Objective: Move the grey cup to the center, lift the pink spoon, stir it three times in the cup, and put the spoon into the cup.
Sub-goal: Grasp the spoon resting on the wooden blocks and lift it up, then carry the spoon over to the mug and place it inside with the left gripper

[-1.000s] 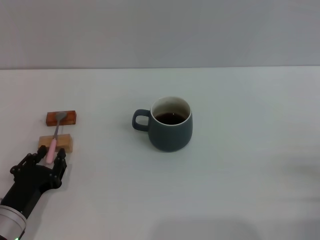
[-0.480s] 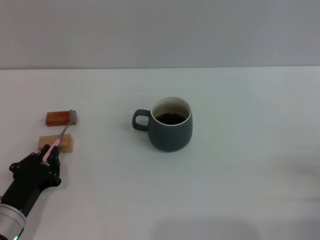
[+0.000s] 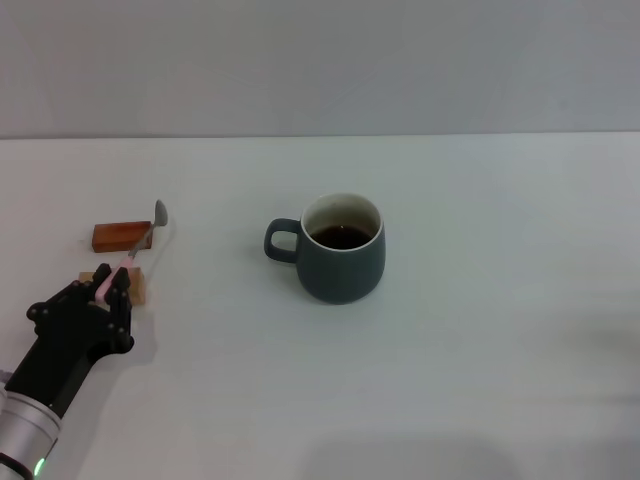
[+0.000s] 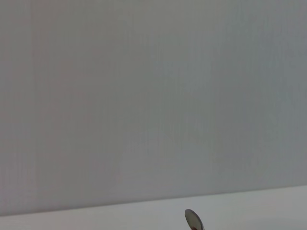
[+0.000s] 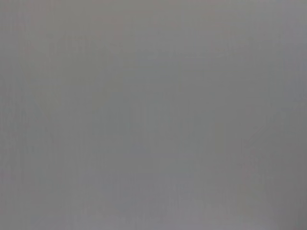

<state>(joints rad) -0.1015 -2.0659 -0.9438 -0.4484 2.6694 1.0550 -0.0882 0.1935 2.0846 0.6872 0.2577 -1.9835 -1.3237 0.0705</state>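
You have one white table [image 3: 480,380], one grey cup [image 3: 341,250] near its middle holding dark liquid, two wooden blocks [image 3: 122,236] at the far left, and one pink spoon [image 3: 138,247]. Your left gripper [image 3: 108,290] pinches the spoon's pink handle, bowl raised over the blocks. It partly covers the nearer block. The right gripper is out of view.

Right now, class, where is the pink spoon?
In the head view, the pink spoon is at far left, held in the left hand, tilted above two wooden blocks.
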